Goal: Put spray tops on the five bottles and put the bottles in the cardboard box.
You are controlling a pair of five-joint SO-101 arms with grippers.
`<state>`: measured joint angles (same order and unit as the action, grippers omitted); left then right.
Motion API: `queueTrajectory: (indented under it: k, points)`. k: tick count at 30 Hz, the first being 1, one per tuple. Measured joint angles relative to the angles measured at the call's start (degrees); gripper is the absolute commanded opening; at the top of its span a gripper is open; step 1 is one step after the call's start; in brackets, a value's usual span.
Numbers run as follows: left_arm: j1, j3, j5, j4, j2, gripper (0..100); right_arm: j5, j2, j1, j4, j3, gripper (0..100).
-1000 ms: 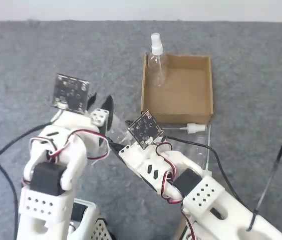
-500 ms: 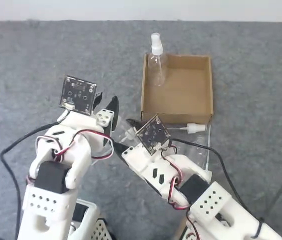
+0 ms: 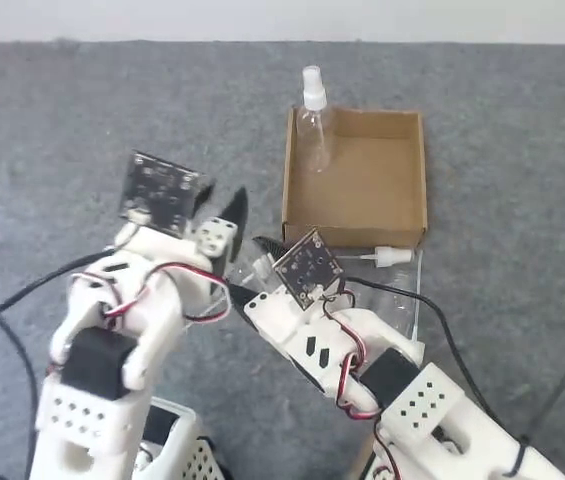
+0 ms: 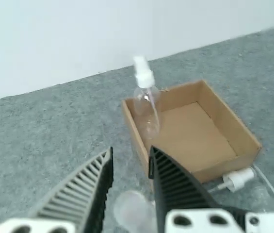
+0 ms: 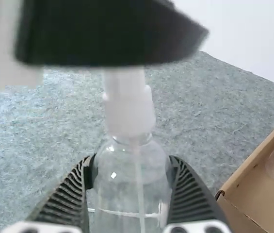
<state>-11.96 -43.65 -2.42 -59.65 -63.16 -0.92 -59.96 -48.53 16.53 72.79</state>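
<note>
Right gripper (image 5: 129,167) had its jaws clamped on the bottle (image 5: 127,189), gripping the body just below the shoulder. The bottle stood upright, just beside the box (image 3: 357,236) at the near corner on the left arm's side. A spray top (image 5: 127,109) sat on the neck; couldn't tell if it was fully seated. Left gripper (image 4: 129,155) hung right over that top, jaws parted, nothing between the tips.

Handling, my read:
- The bottle looked like thin clear plastic and empty, so light, and it should dent if squeezed hard.
- The wall is smooth and round, so it may spin or slip in the jaws once the top gets twisted. Hold mid-body or under the shoulder, firm but not crushing.
- Take the top by its collar, not the nozzle.
- Capped, it's tall and narrow, so probably tippy when set down in the box.

One capped bottle (image 3: 314,135) stood in the box's far corner. A loose top (image 3: 390,257) lay on the table (image 3: 522,150) just outside the box's near wall.
</note>
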Motion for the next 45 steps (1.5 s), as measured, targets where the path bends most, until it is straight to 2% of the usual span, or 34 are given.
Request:
queueTrajectory:
  k: [8,13,18,26,31,37,45]
  points:
    - [3.69,10.9,0.18,-6.51,-0.09,20,0.0,-0.35,-0.18,0.0,-0.09,0.6]
    - [3.6,11.08,0.18,-7.82,-2.02,20,0.0,-0.35,1.93,0.0,-0.09,0.6]
    - [3.78,3.08,0.18,-7.82,-10.64,20,0.35,-0.35,9.85,3.16,-2.64,0.6]
    - [3.25,-17.49,0.18,-2.11,-20.22,20,1.14,8.35,16.26,9.85,-21.45,0.6]
    - [1.05,-26.2,1.76,3.78,-20.4,26,1.23,21.45,16.62,12.48,-33.05,0.6]
    - [0.7,-28.57,0.62,4.84,-20.4,29,1.23,34.29,16.62,17.76,-45.27,0.6]
    - [0.7,-32.0,0.44,9.93,-20.4,29,1.23,36.4,10.55,28.92,-51.69,0.6]
